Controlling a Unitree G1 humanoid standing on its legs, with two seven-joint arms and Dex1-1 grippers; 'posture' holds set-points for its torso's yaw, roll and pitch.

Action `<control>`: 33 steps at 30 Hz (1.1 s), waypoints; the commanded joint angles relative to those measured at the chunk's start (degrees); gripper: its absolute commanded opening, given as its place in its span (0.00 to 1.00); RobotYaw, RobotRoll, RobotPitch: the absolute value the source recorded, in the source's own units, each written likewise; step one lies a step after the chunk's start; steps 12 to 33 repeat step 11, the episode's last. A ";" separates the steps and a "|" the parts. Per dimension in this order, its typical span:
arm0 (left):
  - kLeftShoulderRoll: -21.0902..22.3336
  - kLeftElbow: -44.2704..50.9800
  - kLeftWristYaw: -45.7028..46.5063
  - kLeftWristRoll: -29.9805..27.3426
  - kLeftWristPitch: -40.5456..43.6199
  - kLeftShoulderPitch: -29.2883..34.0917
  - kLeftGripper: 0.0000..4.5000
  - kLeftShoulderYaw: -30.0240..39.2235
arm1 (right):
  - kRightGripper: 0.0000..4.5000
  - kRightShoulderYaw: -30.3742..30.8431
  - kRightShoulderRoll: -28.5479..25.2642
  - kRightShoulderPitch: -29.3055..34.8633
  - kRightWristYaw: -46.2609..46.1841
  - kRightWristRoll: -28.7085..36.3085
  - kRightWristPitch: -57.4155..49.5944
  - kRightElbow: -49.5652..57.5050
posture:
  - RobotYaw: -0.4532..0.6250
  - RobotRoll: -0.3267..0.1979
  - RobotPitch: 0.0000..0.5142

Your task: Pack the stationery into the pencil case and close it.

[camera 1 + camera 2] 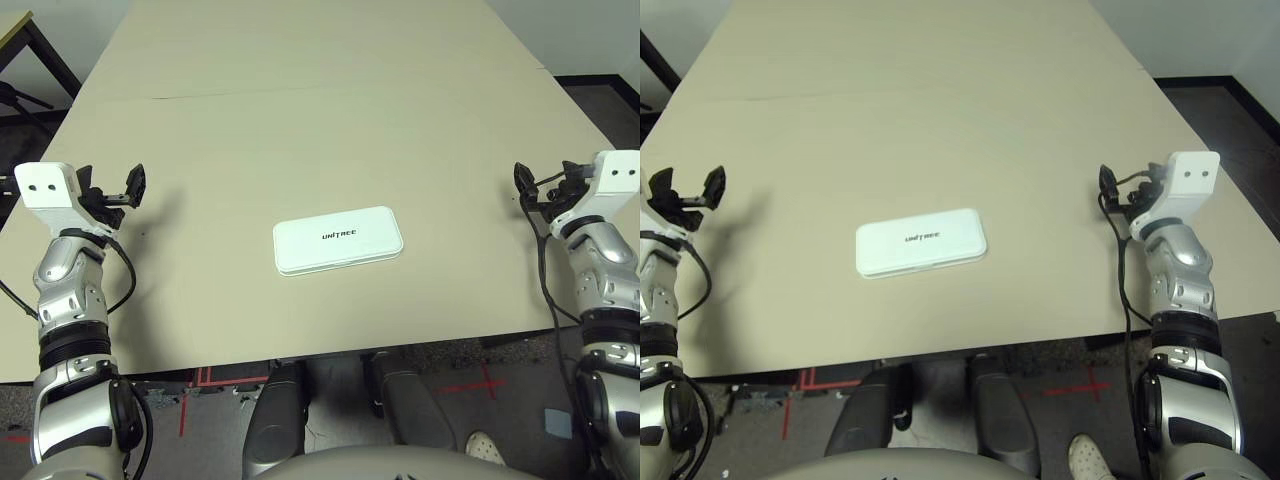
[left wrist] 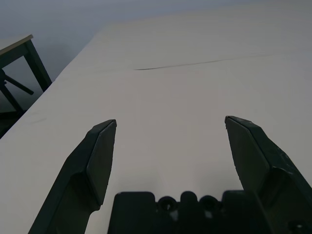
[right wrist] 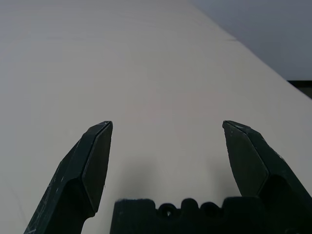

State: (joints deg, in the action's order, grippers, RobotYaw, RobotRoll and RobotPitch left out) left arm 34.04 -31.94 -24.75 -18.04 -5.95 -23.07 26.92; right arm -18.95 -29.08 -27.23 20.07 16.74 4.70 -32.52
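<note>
The smooth, plastic-looking case (image 1: 338,240) has a soft sheen; the worktop (image 1: 300,140) looks matt and smooth.

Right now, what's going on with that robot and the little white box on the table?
Nobody is handling anything at this moment. The white case, with UNITREE printed on its lid, lies shut on the table in front of the robot. Its left gripper and right gripper are both open and empty, one out to each side of the case. No loose stationery lies on the table, so the packing may already be finished, though the closed lid hides whatever is inside.
</note>
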 commanded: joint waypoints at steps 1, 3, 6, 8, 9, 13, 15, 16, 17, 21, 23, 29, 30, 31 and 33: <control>-0.15 1.98 0.12 -0.58 1.12 1.16 1.00 -0.15 | 1.00 -1.16 -0.04 -0.24 -0.99 -0.23 1.04 -0.56 | 0.32 0.62 0.37; -0.15 2.93 0.14 -0.68 1.84 1.21 1.00 -0.28 | 1.00 -1.10 0.04 0.11 -1.03 -0.07 0.96 -0.09 | 0.32 0.62 0.38; -0.07 3.23 0.22 -0.73 2.45 1.08 1.00 -0.13 | 1.00 -1.08 0.20 0.67 -1.04 0.11 0.90 0.46 | 0.31 0.62 0.38; -0.04 3.36 0.19 -0.73 2.76 0.94 1.00 -0.13 | 1.00 -1.02 0.39 0.76 -1.14 0.10 0.84 0.61 | 0.31 0.62 0.38; -0.11 3.40 0.18 -0.69 2.83 0.92 1.00 -0.20 | 1.00 -0.99 0.51 0.82 -1.14 0.13 0.80 0.63 | 0.31 0.62 0.38; 0.00 3.01 0.00 -0.64 2.86 0.58 1.00 -0.24 | 1.00 -0.81 0.77 0.79 -1.17 0.10 0.76 0.72 | 0.31 0.62 0.37; 0.00 3.01 0.00 -0.64 2.86 0.58 1.00 -0.24 | 1.00 -0.81 0.77 0.79 -1.17 0.10 0.76 0.72 | 0.31 0.62 0.37; 0.00 3.01 0.00 -0.64 2.86 0.58 1.00 -0.24 | 1.00 -0.81 0.77 0.79 -1.17 0.10 0.76 0.72 | 0.31 0.62 0.37; 0.00 3.01 0.00 -0.64 2.86 0.58 1.00 -0.24 | 1.00 -0.81 0.77 0.79 -1.17 0.10 0.76 0.72 | 0.31 0.62 0.37; 0.00 3.01 0.00 -0.64 2.86 0.58 1.00 -0.24 | 1.00 -0.81 0.77 0.79 -1.17 0.10 0.76 0.72 | 0.31 0.62 0.37; 0.00 3.01 0.00 -0.64 2.86 0.58 1.00 -0.24 | 1.00 -0.81 0.77 0.79 -1.17 0.10 0.76 0.72 | 0.31 0.62 0.37; 0.00 3.01 0.00 -0.64 2.86 0.58 1.00 -0.24 | 1.00 -0.81 0.77 0.79 -1.17 0.10 0.76 0.72 | 0.31 0.62 0.37; 0.00 3.01 0.00 -0.64 2.86 0.58 1.00 -0.24 | 1.00 -0.81 0.77 0.79 -1.17 0.10 0.76 0.72 | 0.31 0.62 0.37; 0.00 3.01 0.00 -0.64 2.86 0.58 1.00 -0.24 | 1.00 -0.81 0.77 0.79 -1.17 0.10 0.76 0.72 | 0.31 0.62 0.37; 0.00 3.01 0.00 -0.64 2.86 0.58 1.00 -0.24 | 1.00 -0.81 0.77 0.79 -1.17 0.10 0.76 0.72 | 0.31 0.62 0.37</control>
